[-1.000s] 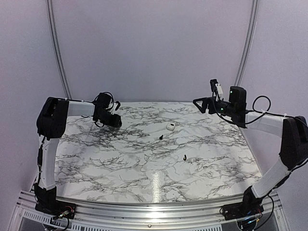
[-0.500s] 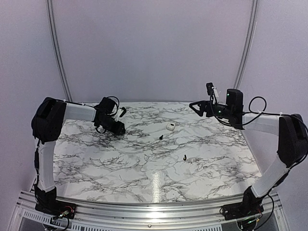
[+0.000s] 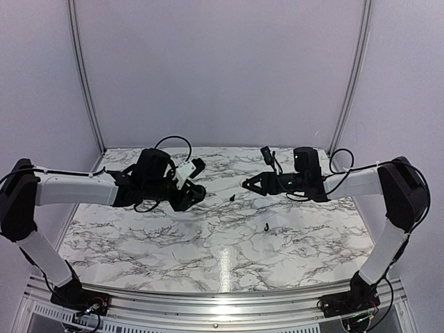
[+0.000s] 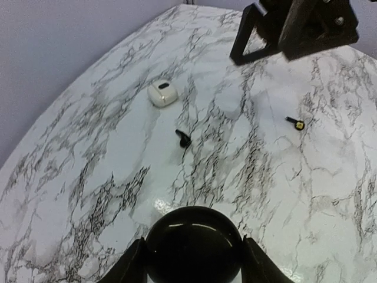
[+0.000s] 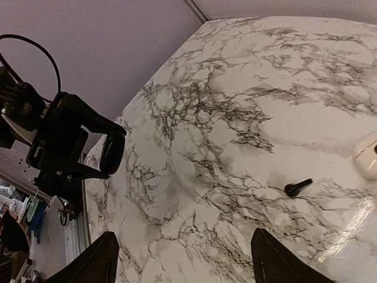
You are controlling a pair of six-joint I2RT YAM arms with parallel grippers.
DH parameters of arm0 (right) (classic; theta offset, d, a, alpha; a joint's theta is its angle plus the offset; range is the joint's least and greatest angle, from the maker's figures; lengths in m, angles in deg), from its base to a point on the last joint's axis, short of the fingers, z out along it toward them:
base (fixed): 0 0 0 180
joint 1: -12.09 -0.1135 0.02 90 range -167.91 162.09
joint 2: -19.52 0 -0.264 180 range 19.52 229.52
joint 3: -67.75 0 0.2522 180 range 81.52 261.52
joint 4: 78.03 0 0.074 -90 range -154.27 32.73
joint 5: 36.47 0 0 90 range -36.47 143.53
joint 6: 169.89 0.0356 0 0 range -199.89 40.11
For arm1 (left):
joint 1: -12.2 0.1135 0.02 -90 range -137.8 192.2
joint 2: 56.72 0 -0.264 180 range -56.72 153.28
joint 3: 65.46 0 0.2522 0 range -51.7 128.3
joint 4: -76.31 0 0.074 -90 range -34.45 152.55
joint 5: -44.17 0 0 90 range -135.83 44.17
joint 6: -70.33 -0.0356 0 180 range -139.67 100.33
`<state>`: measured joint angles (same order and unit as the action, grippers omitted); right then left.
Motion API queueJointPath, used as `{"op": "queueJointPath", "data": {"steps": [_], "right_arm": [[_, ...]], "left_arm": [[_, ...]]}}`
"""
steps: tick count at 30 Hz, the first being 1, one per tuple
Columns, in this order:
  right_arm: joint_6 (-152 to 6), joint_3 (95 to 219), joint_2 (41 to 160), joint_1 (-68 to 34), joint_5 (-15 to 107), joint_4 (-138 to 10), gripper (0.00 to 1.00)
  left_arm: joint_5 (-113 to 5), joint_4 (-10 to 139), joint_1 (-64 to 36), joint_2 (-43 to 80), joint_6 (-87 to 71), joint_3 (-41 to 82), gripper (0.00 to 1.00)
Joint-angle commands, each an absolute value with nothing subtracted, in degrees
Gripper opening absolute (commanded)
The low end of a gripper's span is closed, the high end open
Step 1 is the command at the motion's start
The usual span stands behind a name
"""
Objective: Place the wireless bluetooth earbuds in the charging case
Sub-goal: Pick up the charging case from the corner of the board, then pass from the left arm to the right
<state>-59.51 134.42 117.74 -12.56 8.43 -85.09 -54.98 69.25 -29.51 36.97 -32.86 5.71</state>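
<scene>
- Since a second back, both arms have swung in from the far corners of the table [image 3: 139, 236] to its middle. The left claw [image 3: 198, 179] and right claw [image 3: 247, 184] now face each other. The earbuds have not shifted, but the case has moved with the left claw.
- Nearest: the hook earbud [image 3: 267, 227] lies loose on the table, well apart from both claws.
- Next: the second earbud [image 3: 232, 198] also lies loose, between the two claws and lower than them.
- Left claw: jaws partly apart, holding the rounded black case.
- Right claw: jaws wide, holding nothing.
- Farthest: a white object with a dark recess facing up. It sits near the second earbud without touching it. The right claw hides it in the top view.
- Judgement: the approach is made but only the case has been picked up, and both earbuds are still outside the case.
</scene>
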Motion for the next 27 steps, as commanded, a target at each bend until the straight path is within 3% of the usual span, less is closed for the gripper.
{"op": "queueJointPath", "data": {"steps": [1, 9, 27], "right_arm": [[-54.0, 134.3, 117.5, -16.9, 3.1, -91.3, 0.77], [-51.1, 134.1, 116.5, -21.0, -0.1, -93.3, 0.76], [-45.0, 136.4, 121.1, -27.1, 4.2, -101.7, 0.72]], "left_arm": [[-53.3, 76.8, -34.1, 32.2, -37.7, 3.5, 0.41], [-48.0, 79.2, -40.5, 29.1, -41.5, 1.7, 0.41], [-41.0, 82.6, -43.2, 29.6, -43.0, 0.4, 0.40]]}}
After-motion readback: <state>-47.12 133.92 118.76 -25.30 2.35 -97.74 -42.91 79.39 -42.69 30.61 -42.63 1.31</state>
